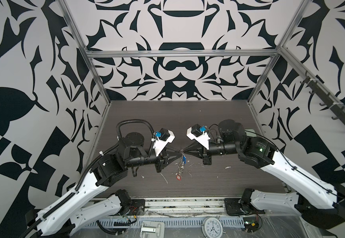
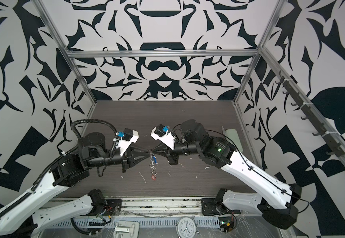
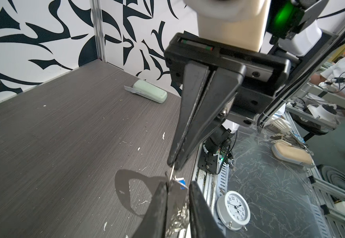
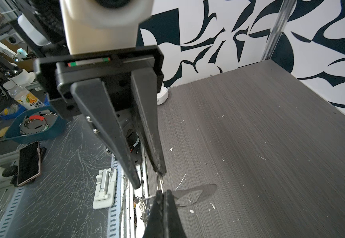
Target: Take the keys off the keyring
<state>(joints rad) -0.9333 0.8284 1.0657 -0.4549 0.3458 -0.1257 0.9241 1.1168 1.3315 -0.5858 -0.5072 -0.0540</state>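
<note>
Both grippers meet tip to tip above the middle of the dark table [image 1: 219, 127]. The keyring [image 1: 180, 164] [image 2: 152, 164], a chain of small silver rings, hangs down from where they meet. My right gripper [image 1: 185, 152] [image 4: 163, 192] is shut on the chain's top ring. My left gripper [image 1: 178, 153] [image 3: 177, 186] [image 4: 149, 179] stands narrowly open; one fingertip [image 4: 161, 172] touches that ring, and the chain [image 3: 180, 214] hangs in the gap. Of the keys, the blue-tagged one [image 1: 184, 159] [image 3: 181, 182] hangs near the top and the red-tagged one [image 1: 178, 177] [image 2: 153, 177] at the bottom.
A pale-green oblong case [image 3: 150, 93] [image 2: 232, 133] lies by the right wall. A small white box [image 4: 162, 94] sits at the left wall. Off the table's front edge lie a white clock [image 1: 212, 226] [image 3: 234, 210] and a white hinged clip [image 1: 150, 228] [image 4: 104, 187]. White scraps dot the table.
</note>
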